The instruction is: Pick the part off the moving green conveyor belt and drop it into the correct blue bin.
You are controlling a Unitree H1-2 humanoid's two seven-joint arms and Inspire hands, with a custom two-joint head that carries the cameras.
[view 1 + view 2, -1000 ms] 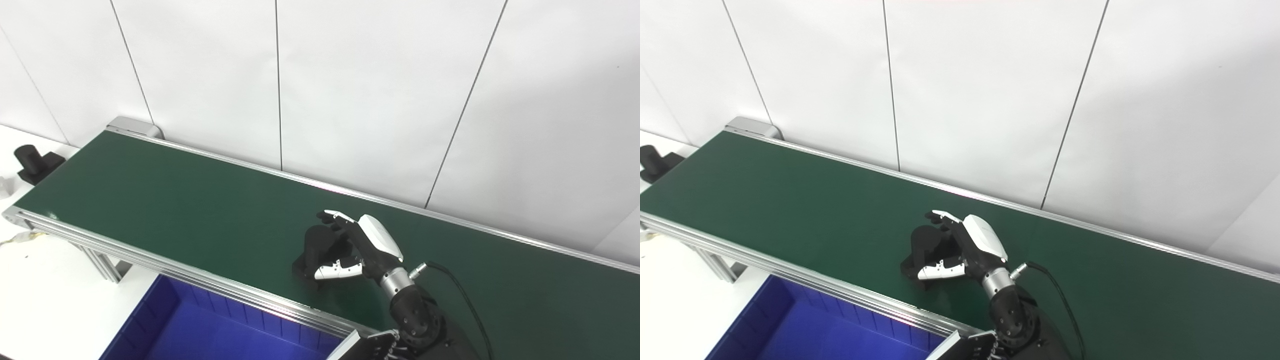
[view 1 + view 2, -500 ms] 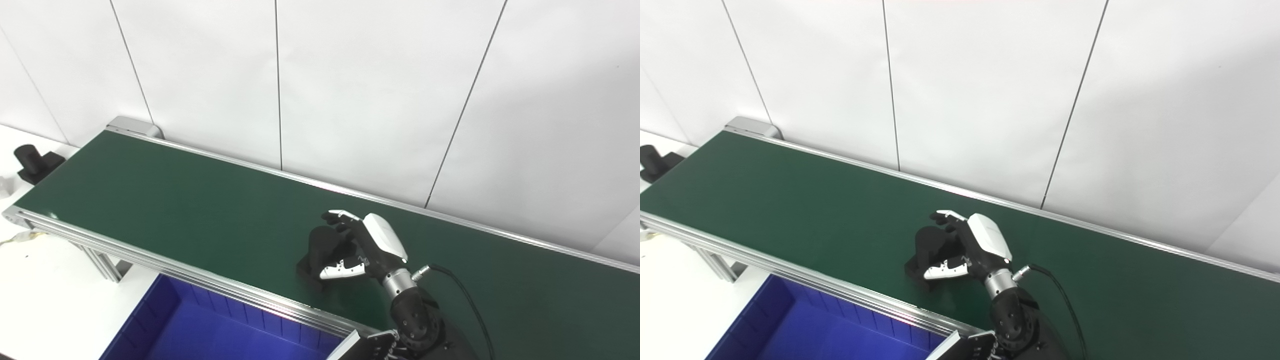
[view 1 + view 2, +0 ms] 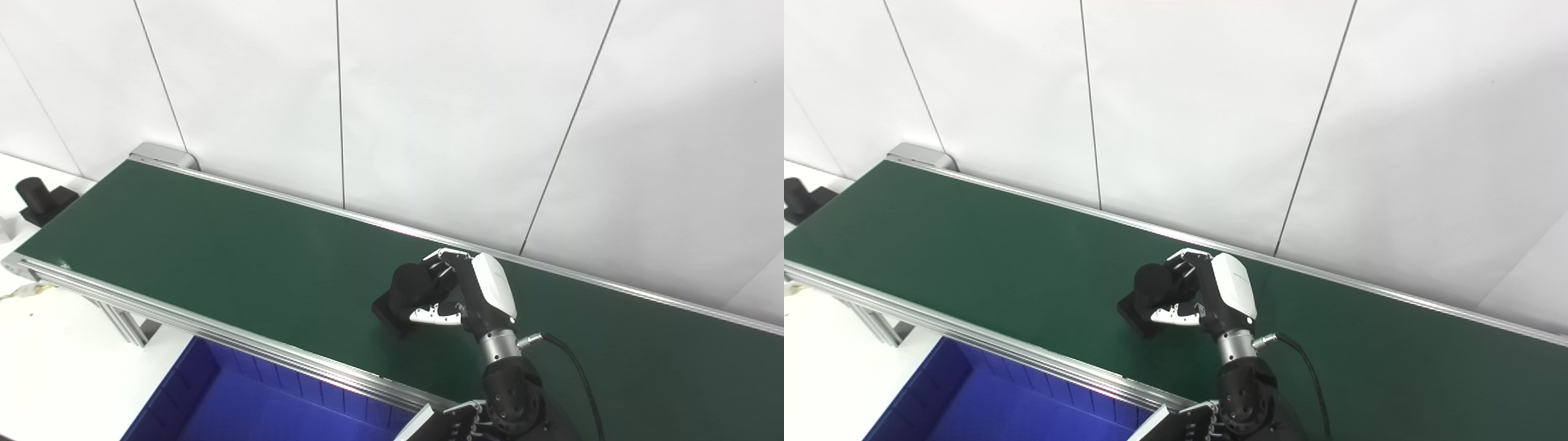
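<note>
Right hand (image 3: 474, 294) now clenched round the black part (image 3: 404, 294), which has tilted up off the conveyor belt (image 3: 214, 245) since 0.5 s ago, mid-belt near its front rail. Lift started; blue bin (image 3: 202, 380) below front rail is next. Left hand partly visible.

text: none legible | labels: none | numbers: none

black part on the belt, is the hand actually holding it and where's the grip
Yes. The right hand is closed on the black part, fingers over its rounded upper section and thumb against the near side. The left hand is partly in view.
</note>
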